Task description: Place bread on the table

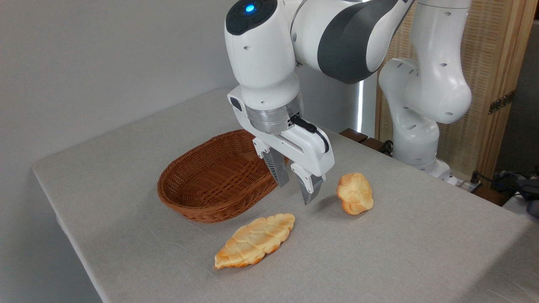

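Observation:
The bread (355,193), a small round golden-orange bun, lies tipped on its side on the light grey cloth of the table (379,252), right of the basket. My gripper (295,191) hangs just left of the bun, a short gap apart from it, over the table beside the basket's right rim. Its two fingers stand open with nothing between them.
A brown oval wicker basket (219,181) sits empty left of the gripper. A flat leaf-shaped braided loaf (254,240) lies on the cloth in front of the basket. The arm's white base (421,105) stands at the back right, beyond the table's far edge.

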{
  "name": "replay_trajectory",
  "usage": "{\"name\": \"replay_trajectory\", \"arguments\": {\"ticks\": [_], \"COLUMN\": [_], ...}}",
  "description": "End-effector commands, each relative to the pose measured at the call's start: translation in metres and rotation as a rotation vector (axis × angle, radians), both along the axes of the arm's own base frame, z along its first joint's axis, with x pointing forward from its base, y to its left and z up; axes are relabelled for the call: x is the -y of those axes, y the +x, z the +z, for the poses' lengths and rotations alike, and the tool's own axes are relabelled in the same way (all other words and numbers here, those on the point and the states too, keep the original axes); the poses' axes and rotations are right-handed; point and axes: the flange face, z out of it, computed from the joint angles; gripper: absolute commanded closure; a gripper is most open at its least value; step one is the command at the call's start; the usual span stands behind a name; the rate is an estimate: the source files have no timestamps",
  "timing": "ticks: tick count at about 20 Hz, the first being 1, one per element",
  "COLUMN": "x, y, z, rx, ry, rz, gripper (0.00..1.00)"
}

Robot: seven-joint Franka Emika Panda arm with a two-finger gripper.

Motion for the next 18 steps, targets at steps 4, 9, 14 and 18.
{"name": "replay_trajectory", "arguments": {"ticks": [4, 9, 14, 18], "x": [0.015, 0.059, 0.075, 0.074], "y": [0.011, 0.024, 0.031, 0.032], "z": [0.029, 0.048, 0.055, 0.057], "rx": [0.080, 0.192, 0.263, 0.264], "ry": [0.016, 0.036, 0.043, 0.053], "rz": [-0.036, -0.092, -0.093, 0.035], "gripper": [0.00, 0.00, 0.00, 0.00]}}
